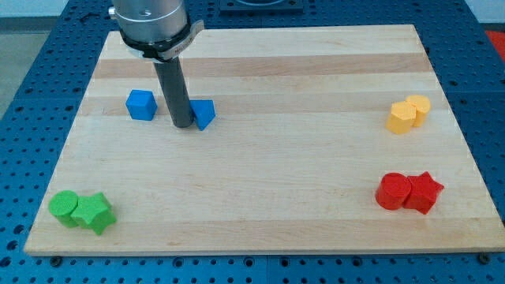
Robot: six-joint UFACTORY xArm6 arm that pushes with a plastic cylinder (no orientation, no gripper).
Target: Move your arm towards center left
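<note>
My tip [183,124] on wooden board [260,79]; blue pegboard [47,47] surrounds.

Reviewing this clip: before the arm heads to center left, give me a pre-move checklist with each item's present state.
1. My tip visible on the board: ok.
2. Tip free of the blue triangle: not ok, it looks to be touching on the view's right.
3. Tip apart from the blue cube: ok, gap on the view's left.
4. Path toward center left: cannot tell, cube lies close.
5. Green blocks out of the way: ok, bottom left corner.
</note>
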